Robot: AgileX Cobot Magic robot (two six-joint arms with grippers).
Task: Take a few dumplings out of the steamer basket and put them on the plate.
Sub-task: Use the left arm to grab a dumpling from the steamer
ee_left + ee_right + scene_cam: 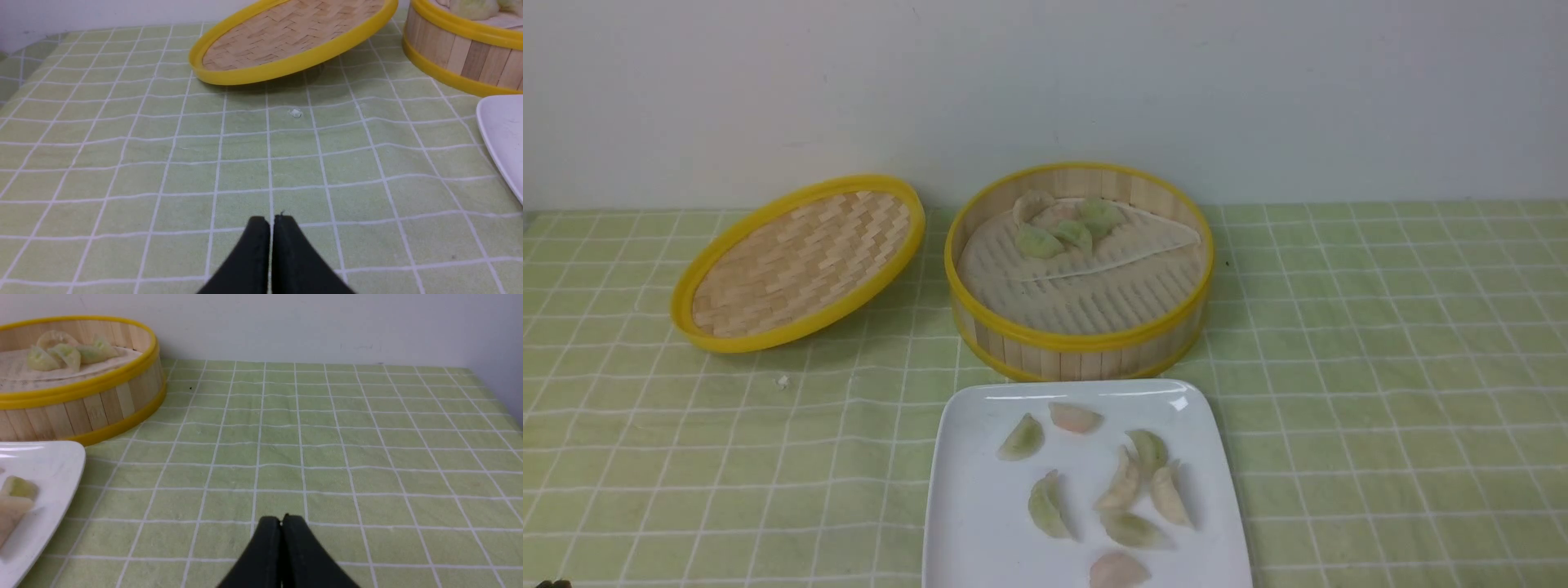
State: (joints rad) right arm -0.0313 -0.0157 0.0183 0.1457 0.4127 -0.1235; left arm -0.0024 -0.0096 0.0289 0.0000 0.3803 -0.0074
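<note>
The steamer basket (pixel 1078 335) stands at the middle back with several dumplings (pixel 1062 229) on its whitish liner. It also shows in the right wrist view (pixel 81 412) and the left wrist view (pixel 461 57). The white plate (pixel 964 506) lies in front of it with several dumplings (pixel 1127 490) on it. My left gripper (pixel 271 220) is shut and empty over bare cloth, left of the plate (pixel 502 134). My right gripper (pixel 281 519) is shut and empty over bare cloth, right of the plate (pixel 53 465). Neither gripper shows in the front view.
The shallow woven lid (pixel 796 261) leans tilted to the left of the basket, also in the left wrist view (pixel 294 36). A small white crumb (pixel 783 380) lies on the green checked cloth in front of the lid. The wall runs along the back.
</note>
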